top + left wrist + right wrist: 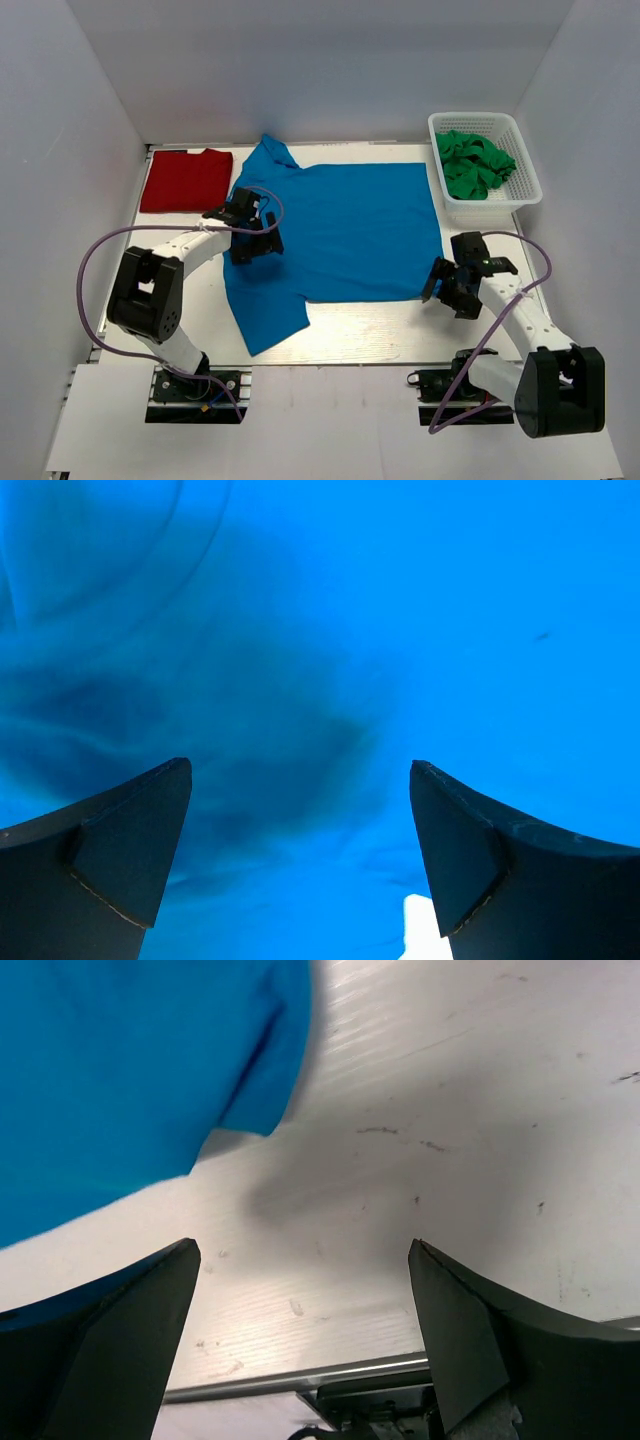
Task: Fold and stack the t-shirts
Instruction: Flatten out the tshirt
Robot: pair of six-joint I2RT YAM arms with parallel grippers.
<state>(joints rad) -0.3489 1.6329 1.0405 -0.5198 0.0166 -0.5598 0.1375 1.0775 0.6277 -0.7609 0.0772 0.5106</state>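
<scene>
Setting: We're over a white worktop (380,335) boxed in by white walls, with a white basket (490,208) of green cloth (472,165) in the far right corner.
Blue t-shirt (350,225): It's spread flat across the middle, one sleeve trailing toward the near edge, and no fold is made yet.
Red t-shirt (185,180): It's folded and parked in the far left corner.
Left gripper (258,243): It hovers over the blue shirt's left side by the sleeve, jaws wide apart and empty.
Right gripper (445,288): It's at the shirt's near right corner, jaws just as wide, holding nothing. Its wrist view shows mostly bare worktop, with the hem off to the left.
Step in hand: We judge it's the grasp for a first fold.
Doing it well: We'd slide the right gripper over the hem before closing. We'd pinch only the edge layers on both sides, then lift them evenly so the cloth doesn't bunch.
</scene>
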